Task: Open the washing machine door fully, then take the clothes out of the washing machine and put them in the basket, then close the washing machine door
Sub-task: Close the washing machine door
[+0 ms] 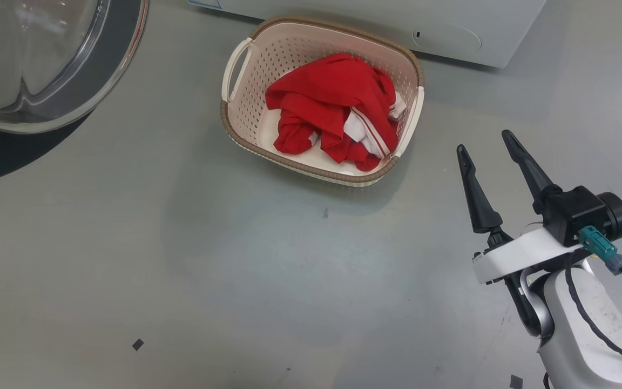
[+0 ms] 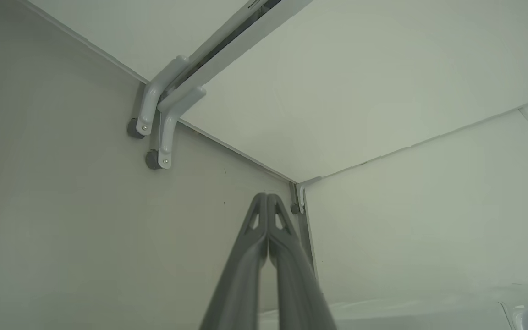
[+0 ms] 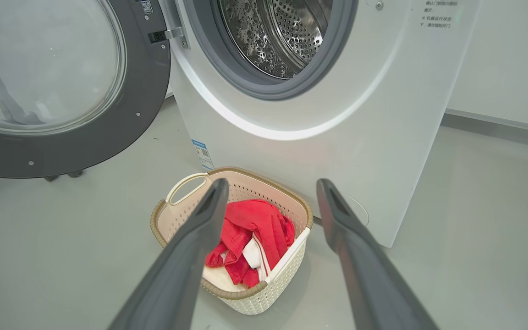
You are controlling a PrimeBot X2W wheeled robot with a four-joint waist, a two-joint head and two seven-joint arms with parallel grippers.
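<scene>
One step is left, we judge: shutting the door (image 1: 46,59). Head view: it stands wide open, upper left; the clothes (image 1: 332,102) lie in the basket (image 1: 278,59) on the floor (image 1: 235,259) beside the washer (image 1: 376,21), long axis along its front; our right gripper (image 1: 484,141) is spread, empty. Left wrist view: left gripper (image 2: 266,198) pressed together, aimed at a wall corner (image 2: 291,181). Right wrist view: drum (image 3: 273,41) looks empty; the door's inner face points at us. We should push its free rim until it latches.
</scene>
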